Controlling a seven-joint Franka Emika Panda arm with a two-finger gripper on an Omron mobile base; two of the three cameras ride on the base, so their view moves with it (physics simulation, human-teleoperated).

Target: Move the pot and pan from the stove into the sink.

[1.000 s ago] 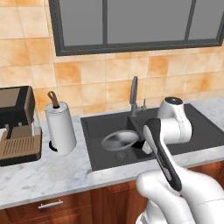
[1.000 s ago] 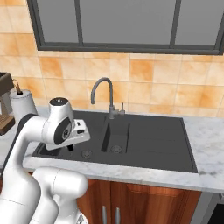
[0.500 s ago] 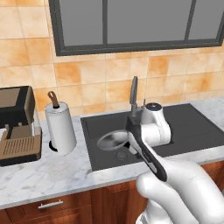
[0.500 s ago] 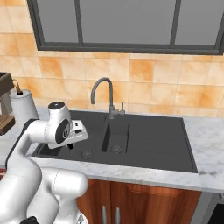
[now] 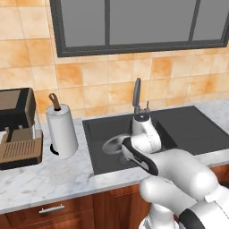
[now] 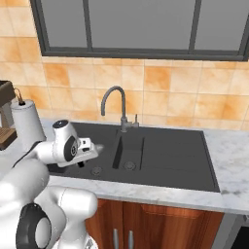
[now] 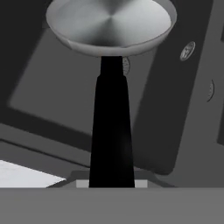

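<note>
- Pan [image 7: 111, 26] held out over the left basin of the sink [image 5: 96, 134]; silver bowl showing in the left base view just left of the arm, above the dark basin floor.
- Long black handle [image 7: 111, 127] running straight back from the bowl toward the camera in the hand view, ending between the fingertips at the bottom edge.
- Hand [image 6: 90, 148] closed narrow on that handle, near its far end; fingertips themselves just showing on either side of the handle in the hand view.
- Bowl roughly level, drain [image 7: 187, 50] visible beyond and to one side of it.
- Faucet [image 6: 116, 107] standing at the back rim, between the two basins, near the hand.
- Paper towel roll [image 5: 61, 129] and coffee machine [image 5: 18, 127] on the marble worktop [image 5: 49, 179] to the left, well apart from the sink.
- Handling, as a judgement: rigid metal, smooth and likely slippery; bowl heavier than handle, so a grip at the handle's end leaves weight hanging far out and prone to droop or twist.
- Better hold closer to the bowl if regripped; otherwise lower slowly, bowl kept flat, before letting go.
- Pot and stove not noted from here.
</note>
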